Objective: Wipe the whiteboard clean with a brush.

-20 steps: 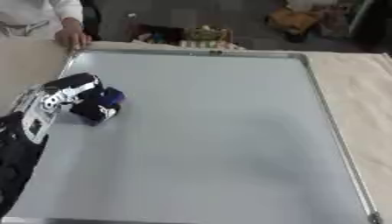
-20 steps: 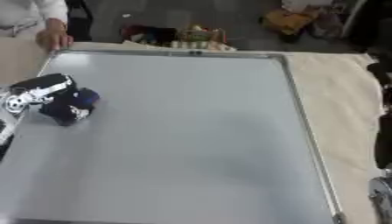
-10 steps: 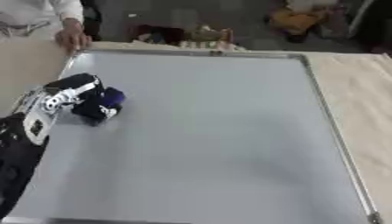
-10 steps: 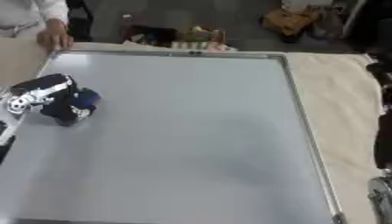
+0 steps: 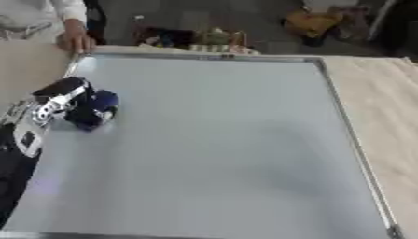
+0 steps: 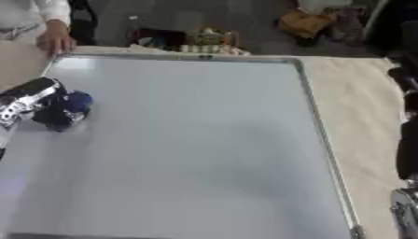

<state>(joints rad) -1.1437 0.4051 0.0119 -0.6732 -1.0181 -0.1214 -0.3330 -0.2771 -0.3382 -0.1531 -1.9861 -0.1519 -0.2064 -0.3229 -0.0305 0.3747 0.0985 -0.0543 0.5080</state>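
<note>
Left eye view: left hand point(image 5: 61, 100) seems curled round the brush point(image 5: 94, 109) at the board's point(image 5: 228, 154) left edge, bare surface stretching rightward.

The flat rectangular whiteboard point(image 5: 220, 144) is pale grey-white, unmarked, edged by a thin silver metal frame. The small eraser brush point(image 5: 96, 109) is dark navy blue with a brighter blue top. The left hand point(image 5: 59, 99) is black with white and silver patches. The cloth-covered table point(image 5: 384, 107) is light beige. At the right edge, the right arm point(image 6: 406, 116) shows black.
</note>
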